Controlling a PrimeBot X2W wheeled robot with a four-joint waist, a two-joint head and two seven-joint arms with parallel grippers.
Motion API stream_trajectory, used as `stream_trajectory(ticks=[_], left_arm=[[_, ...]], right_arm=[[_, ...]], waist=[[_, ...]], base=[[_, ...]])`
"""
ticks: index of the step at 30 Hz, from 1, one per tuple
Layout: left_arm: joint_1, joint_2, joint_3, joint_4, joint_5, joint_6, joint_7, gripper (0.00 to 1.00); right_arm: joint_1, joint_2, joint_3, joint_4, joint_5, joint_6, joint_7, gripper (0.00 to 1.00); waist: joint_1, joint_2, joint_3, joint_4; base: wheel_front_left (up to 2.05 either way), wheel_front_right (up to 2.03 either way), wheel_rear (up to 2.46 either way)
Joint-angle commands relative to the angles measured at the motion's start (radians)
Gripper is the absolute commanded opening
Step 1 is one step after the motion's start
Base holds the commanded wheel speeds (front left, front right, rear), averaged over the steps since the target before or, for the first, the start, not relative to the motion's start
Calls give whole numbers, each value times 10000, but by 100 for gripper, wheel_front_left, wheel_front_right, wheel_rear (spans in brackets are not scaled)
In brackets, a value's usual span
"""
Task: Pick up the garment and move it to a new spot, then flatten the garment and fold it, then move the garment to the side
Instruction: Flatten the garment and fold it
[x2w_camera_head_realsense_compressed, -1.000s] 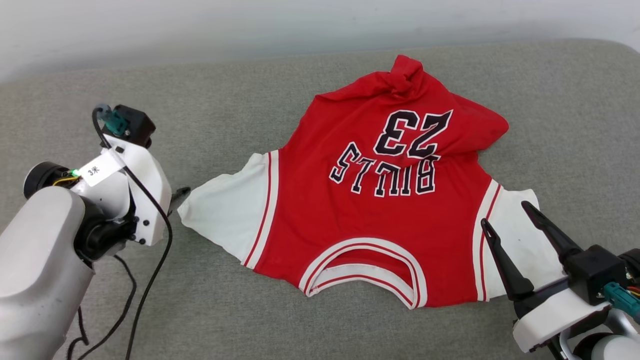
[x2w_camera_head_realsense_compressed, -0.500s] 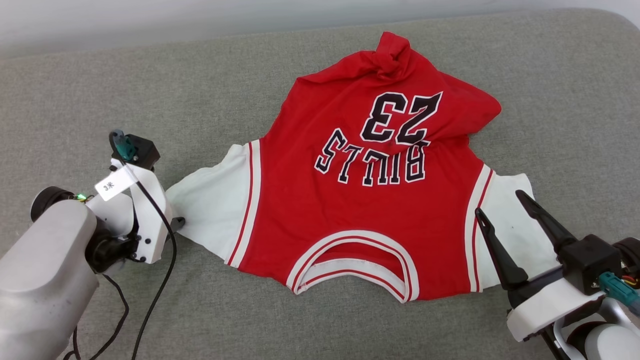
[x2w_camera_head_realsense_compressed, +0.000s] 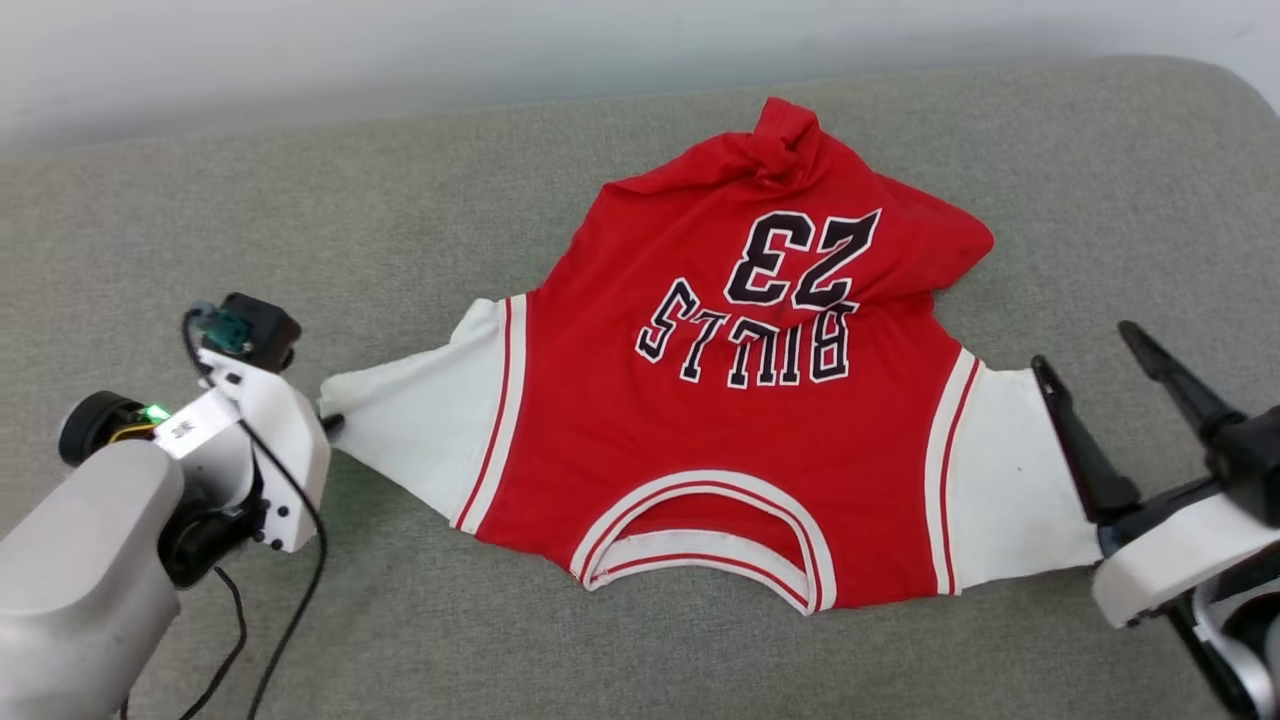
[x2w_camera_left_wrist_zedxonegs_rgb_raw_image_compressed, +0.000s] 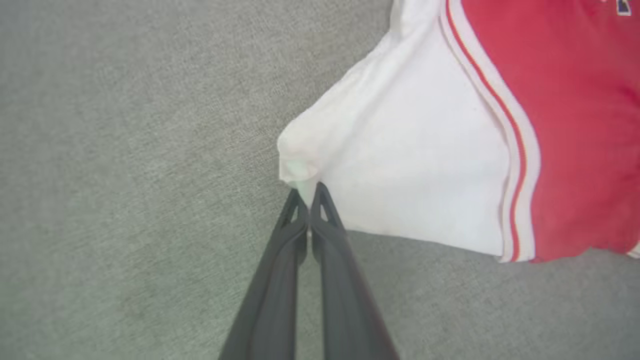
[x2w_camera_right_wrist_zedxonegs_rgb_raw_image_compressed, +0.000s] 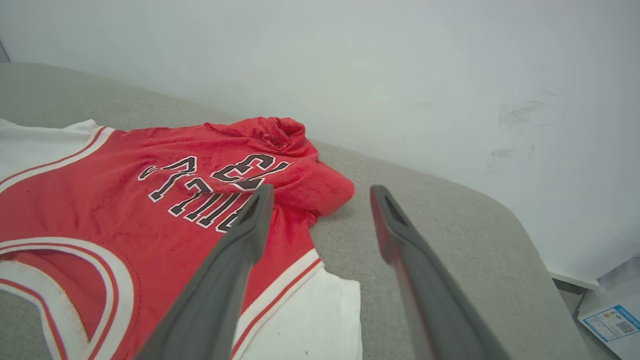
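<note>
Head view: grey fabric pad (x2w_camera_head_realsense_compressed: 420, 220) with a rounded far-right corner, probably a cushion or mattress, hard to say which. Plain pale wall (x2w_camera_head_realsense_compressed: 500, 50) behind it. Right wrist view shows a paper with a blue label (x2w_camera_right_wrist_zedxonegs_rgb_raw_image_compressed: 607, 317) past the pad's edge, lower down.

Shirt (x2w_camera_head_realsense_compressed: 740, 440) lies mid-pad, print side up. Collar (x2w_camera_head_realsense_compressed: 700, 545) faces the robot and the hem (x2w_camera_head_realsense_compressed: 790, 140) faces the wall, bunched into a knot-like lump. Lettering reads upside down from the head. Collar-to-hem axis runs near to far; the widest span is sleeve to sleeve, left to right.

Left forearm comes in from the lower left, wrist low over the pad, fingers aimed right. Left end effector (x2w_camera_head_realsense_compressed: 333, 425) is closed, pinching the tip of the left sleeve (x2w_camera_head_realsense_compressed: 420, 430), which is drawn out to a point. A black cable (x2w_camera_head_realsense_compressed: 300, 560) hangs along that arm.

Right arm comes in from the lower right, fingers aimed toward the wall. Right end effector (x2w_camera_head_realsense_compressed: 1084, 345) is spread wide and holds nothing, at the outer edge of the right sleeve (x2w_camera_head_realsense_compressed: 1010, 490). Can't tell if the inner finger touches the cloth.
</note>
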Motion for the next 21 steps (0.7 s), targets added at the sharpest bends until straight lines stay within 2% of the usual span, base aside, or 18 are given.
stream_trajectory(ticks=[1, 5, 9, 16, 21], left_arm=[[189, 95, 108, -48, 37, 13, -273, 0], [728, 335, 462, -549, -97, 223, -1332, 0], [1441, 575, 638, -1443, -167, 621, -1863, 0], [2633, 1038, 829, -3022, -324, 1536, -2191, 0], [3038, 1251, 839, -3628, -242, 1927, -2233, 0]], right_arm=[[-134, -154, -51, -48, 144, -11, 125, 100], [-320, -881, -218, -219, 962, -11, 1200, 100], [-382, -1727, -237, -354, 1867, -10, 2561, 100], [-280, -3519, 275, -281, 3363, -11, 5439, 100], [-227, -4233, 768, -59, 4314, -11, 7309, 100]], waist=[[0, 0, -133, 67], [0, 0, -395, 195], [0, 0, -548, 359], [0, 0, -629, 663], [0, 0, -599, 801]], base=[[0, 0, 0], [0, 0, 0], [0, 0, 0], [0, 0, 0], [0, 0, 0]])
